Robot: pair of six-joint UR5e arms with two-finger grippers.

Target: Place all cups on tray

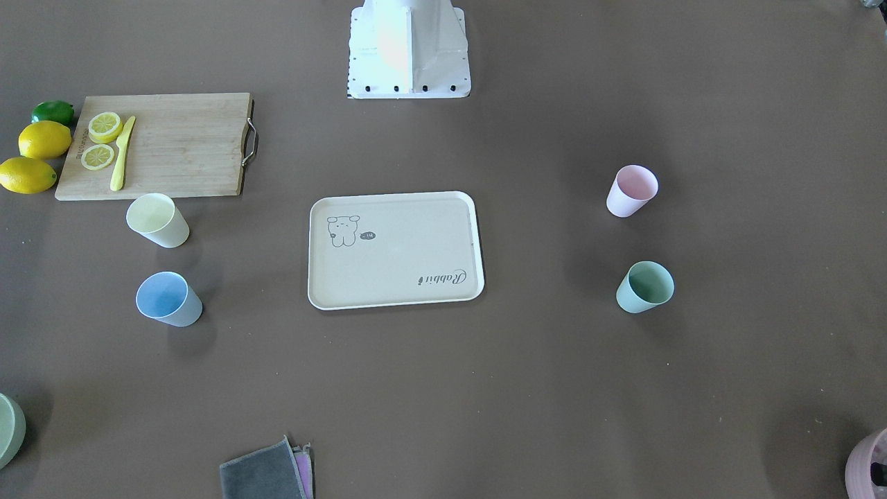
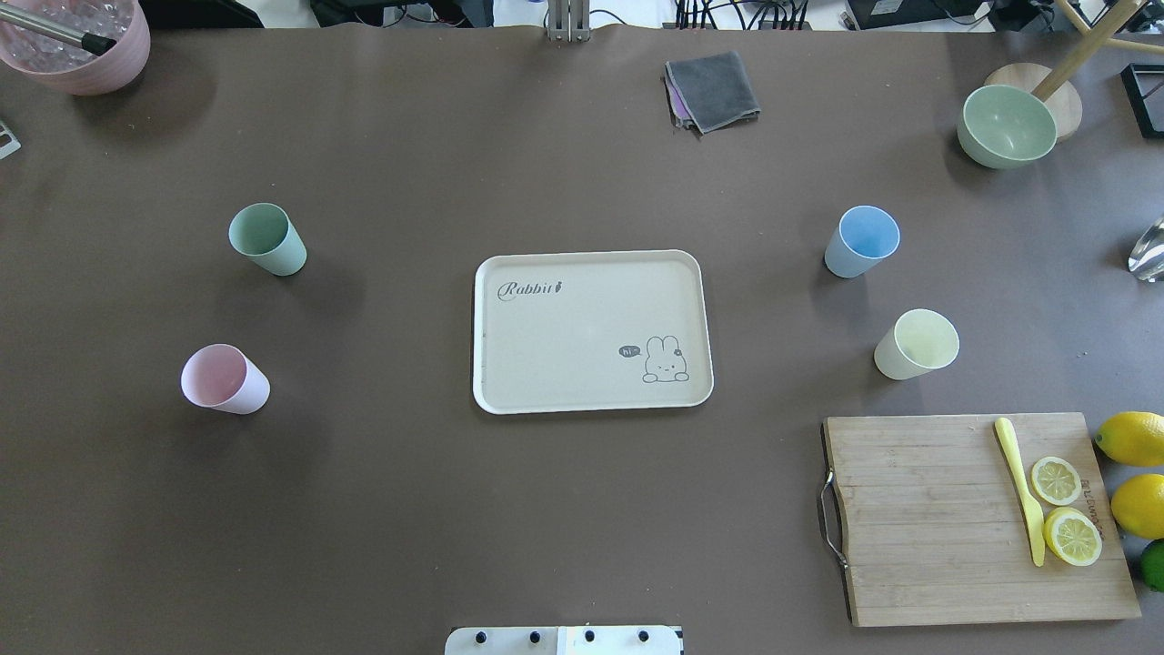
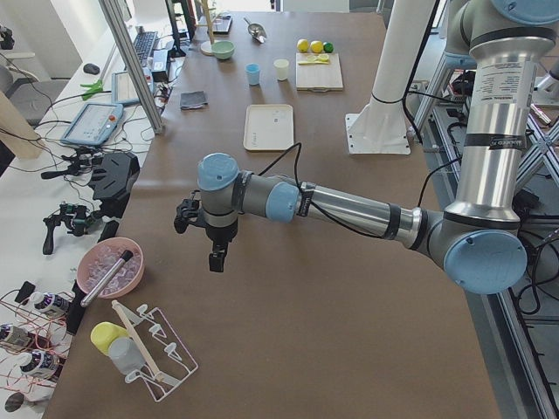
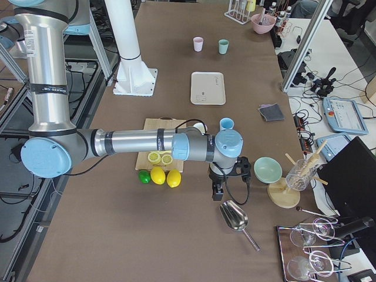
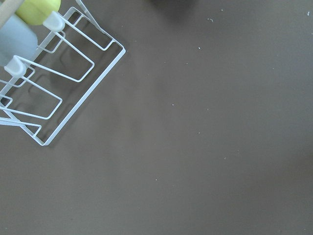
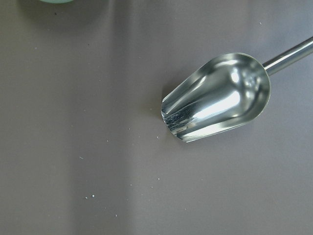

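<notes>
Well, nothing is done yet: the tray [image 2: 582,364] sits at mid-table with only its rabbit drawing on it, and all four cups stand upright on the brown tabletop, well apart from it. On the robot's left side are the mint green cup [image 2: 266,238] and the pink cup [image 2: 224,379]. On its right are the light blue cup [image 2: 861,240] and the pale yellow cup [image 2: 916,343], that last one near the cutting board [image 2: 928,518]. So the whole job is left, four pick-ups and four set-downs by my reckoning.

And the arms? Both are far out at the table's ends, nowhere near a cup. The left arm [image 3: 349,209] reaches out low and long, wrist turned down, so the left gripper [image 3: 215,260] hangs over bare table close to a white wire rack [image 5: 58,73]. The right arm [image 4: 129,143] does the same at the other end, the right gripper [image 4: 217,194] pointing down just beside a metal scoop [image 6: 217,95]. I can make out nothing held in either claw, but how far open they stand I cannot tell: only the side cameras catch them, and the wrist cameras show no fingers.
</notes>
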